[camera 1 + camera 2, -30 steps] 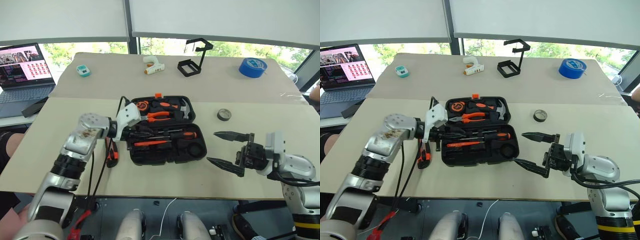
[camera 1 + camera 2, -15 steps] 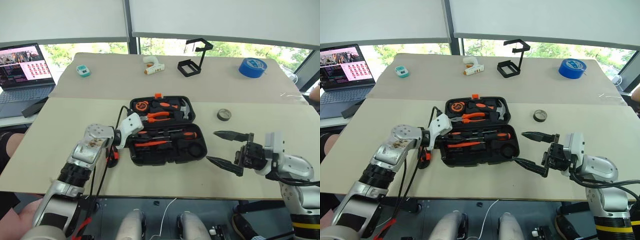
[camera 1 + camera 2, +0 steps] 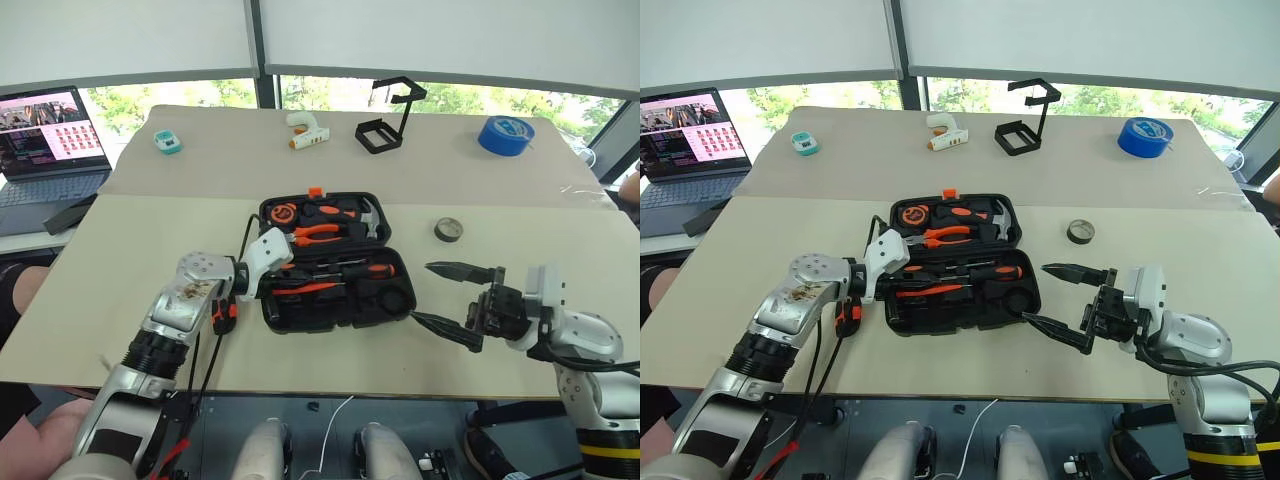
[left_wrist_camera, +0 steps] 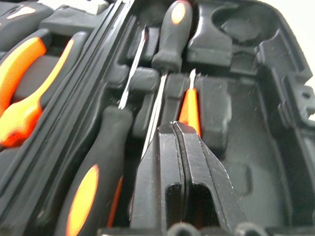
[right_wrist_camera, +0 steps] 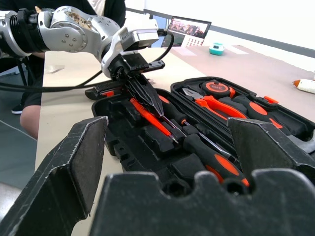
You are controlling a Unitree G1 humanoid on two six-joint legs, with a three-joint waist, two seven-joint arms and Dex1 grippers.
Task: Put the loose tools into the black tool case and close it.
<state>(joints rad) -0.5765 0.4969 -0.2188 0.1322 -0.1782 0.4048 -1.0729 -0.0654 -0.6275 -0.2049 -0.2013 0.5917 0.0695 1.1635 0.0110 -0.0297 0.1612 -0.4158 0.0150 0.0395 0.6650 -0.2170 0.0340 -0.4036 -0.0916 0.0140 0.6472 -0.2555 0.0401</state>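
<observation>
Tool case (image 3: 335, 262) lies open mid-table, two halves packed with orange-handled tools.
Left gripper (image 4: 173, 129) is clenched, empty, over two screwdrivers (image 4: 170, 34) inside; right gripper (image 3: 450, 297) gapes beside; two tape rolls (image 3: 448, 230) outside.

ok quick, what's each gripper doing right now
Left gripper: closed, holding nothing, tips down in the black tool case.
Right gripper: wide open, empty, beside the case.

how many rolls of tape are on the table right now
2: a big blue tape roll at the far right of the table, and a small dark tape roll right of the open black tool case.
</observation>
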